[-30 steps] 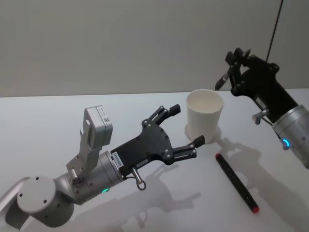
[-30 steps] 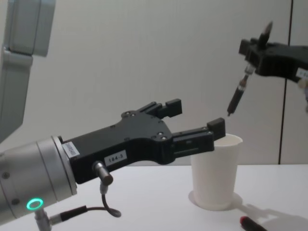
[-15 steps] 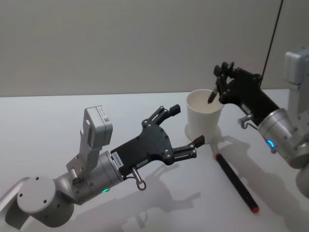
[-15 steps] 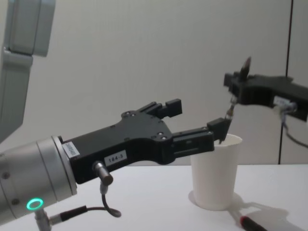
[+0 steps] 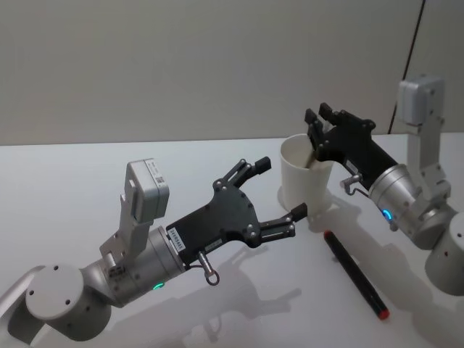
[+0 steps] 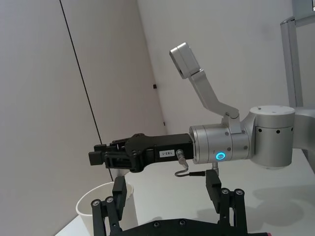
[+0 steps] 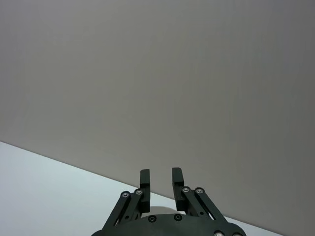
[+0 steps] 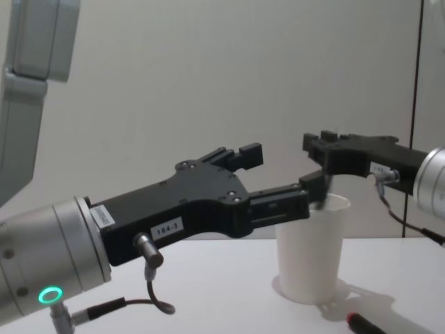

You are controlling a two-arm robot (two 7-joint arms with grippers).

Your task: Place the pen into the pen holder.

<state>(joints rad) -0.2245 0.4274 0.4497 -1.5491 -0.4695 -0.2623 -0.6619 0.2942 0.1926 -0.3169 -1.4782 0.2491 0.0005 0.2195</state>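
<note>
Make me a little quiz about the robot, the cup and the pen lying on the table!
1. True or false: the red-tipped pen stands inside the cup.
2. Which gripper is right above the cup? A: left gripper. B: right gripper.
3. Fill in: the left gripper holds ____.

Key: 1 false, the pen lies on the table beside the cup; 2 B; 3 nothing, it is open.
</note>
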